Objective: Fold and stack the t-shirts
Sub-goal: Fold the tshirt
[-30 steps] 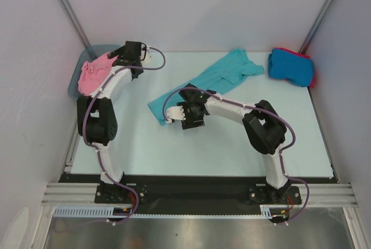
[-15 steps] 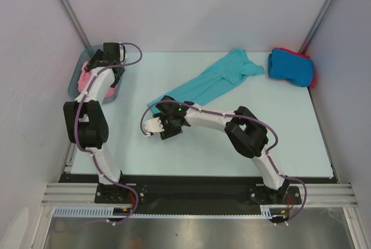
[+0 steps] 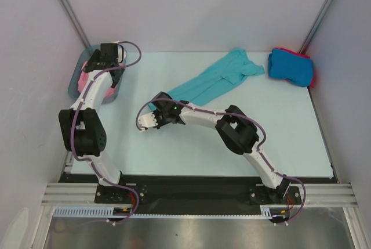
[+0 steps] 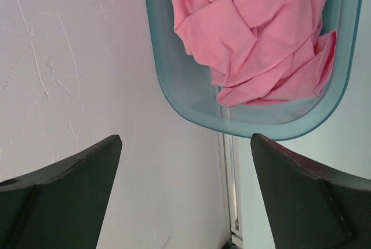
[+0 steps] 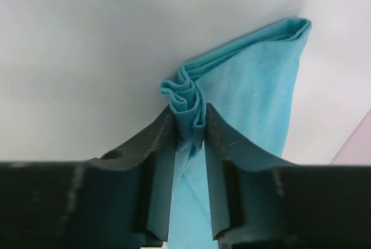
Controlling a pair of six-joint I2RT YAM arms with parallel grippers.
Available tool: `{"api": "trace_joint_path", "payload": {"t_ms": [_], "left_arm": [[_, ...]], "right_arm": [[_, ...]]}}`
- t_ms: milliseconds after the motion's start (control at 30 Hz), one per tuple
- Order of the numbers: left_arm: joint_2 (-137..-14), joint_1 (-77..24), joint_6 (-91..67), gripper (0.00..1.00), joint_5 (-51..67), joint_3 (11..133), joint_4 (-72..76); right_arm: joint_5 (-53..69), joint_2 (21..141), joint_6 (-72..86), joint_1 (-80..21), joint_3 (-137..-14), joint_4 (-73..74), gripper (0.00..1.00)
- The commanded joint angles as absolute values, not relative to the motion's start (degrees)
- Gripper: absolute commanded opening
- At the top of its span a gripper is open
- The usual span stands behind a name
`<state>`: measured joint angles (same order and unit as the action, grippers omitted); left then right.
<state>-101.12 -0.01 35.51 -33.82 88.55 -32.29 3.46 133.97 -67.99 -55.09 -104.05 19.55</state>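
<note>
Seen from above, the right fingers (image 3: 148, 122) sit at the near end of the teal t-shirt (image 3: 217, 79), which trails away from them across the worktop (image 3: 174, 150). Well beyond them a folded blue t-shirt (image 3: 288, 66) lies on a red t-shirt (image 3: 312, 72) that barely shows. The left fingers (image 3: 104, 58) hang over a tub (image 3: 73, 86), and their arm hides much of the pink t-shirt (image 3: 84, 78) inside it. At the left wrist, the left fingers (image 4: 81, 173) are spread wide and empty, with the tub (image 4: 179, 95) and its crumpled pink t-shirt (image 4: 261, 34) ahead, cut off at the top. At the right wrist, the right fingers (image 5: 165, 144) pinch a bunched edge of the teal t-shirt (image 5: 258, 86).
</note>
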Motion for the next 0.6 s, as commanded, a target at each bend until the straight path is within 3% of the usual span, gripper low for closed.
{"api": "trace_joint_path", "payload": {"t_ms": [0,333,567], "left_arm": [[-98.61,-0.18,35.42,1.00,-33.49,88.59,-30.76],[-102.30,-0.18,37.18,1.00,-33.31,93.33,-30.59],[-106.61,-0.18,39.98,1.00,-32.70,101.06,-31.20]], "right_arm": [[4.39,136.85,-66.80,-54.40,-104.24,26.97,0.27],[11.24,127.20,-60.21,-52.83,-103.45,46.91,0.00],[12.39,114.98,-54.32,-49.92,-91.51,56.07,0.00]]}}
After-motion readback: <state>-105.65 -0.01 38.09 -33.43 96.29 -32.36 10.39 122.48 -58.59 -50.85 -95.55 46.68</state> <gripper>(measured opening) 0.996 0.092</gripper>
